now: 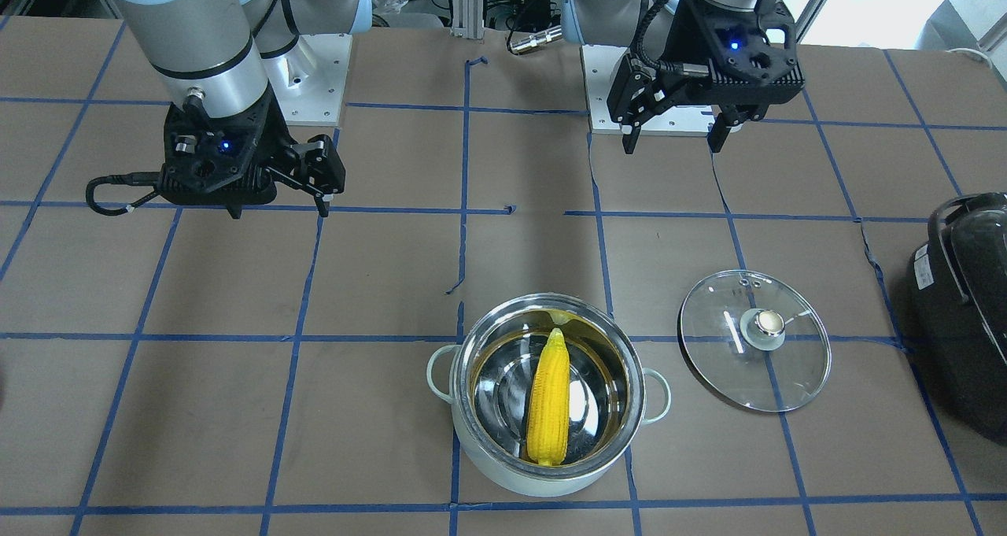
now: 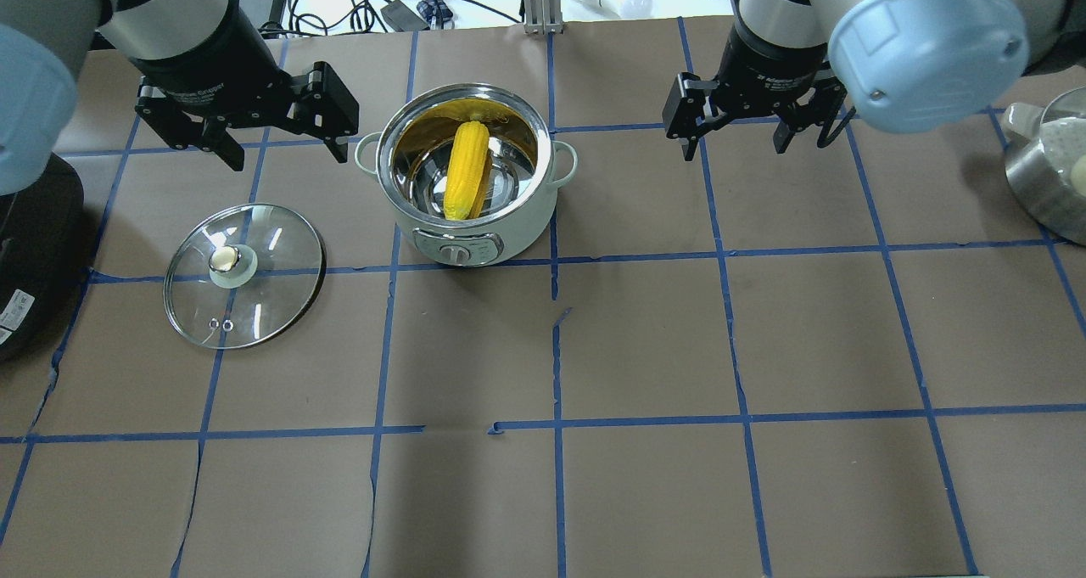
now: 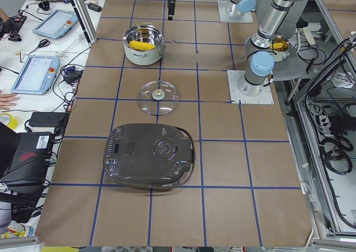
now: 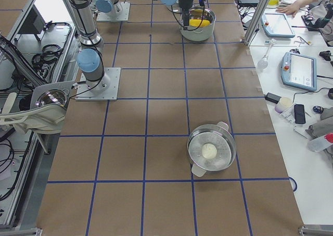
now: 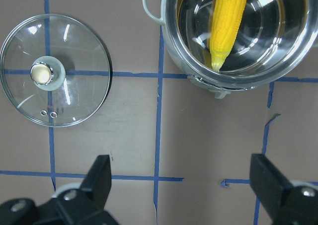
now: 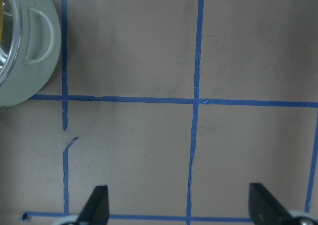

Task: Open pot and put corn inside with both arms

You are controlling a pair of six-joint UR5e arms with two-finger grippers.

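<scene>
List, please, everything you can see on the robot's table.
round pale-green pot with steel interior: one, green, uncovered, centre-left of table.
bright yellow toy corn cob: one, yellow, lying inside the pot.
clear glass lid with beige knob: one, clear, flat on table, left of pot.
black lidded appliance: one, black, table's left end.
shiny steel pan: one, silver, table's right end, white lump inside.
left gripper: one, black, open, empty, near the lid.
right gripper: one, black, open, empty, right of pot.

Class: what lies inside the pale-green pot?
Only the yellow corn, lying across the shiny steel floor of the pot. The strip of floor beneath the corn is hidden.
</scene>
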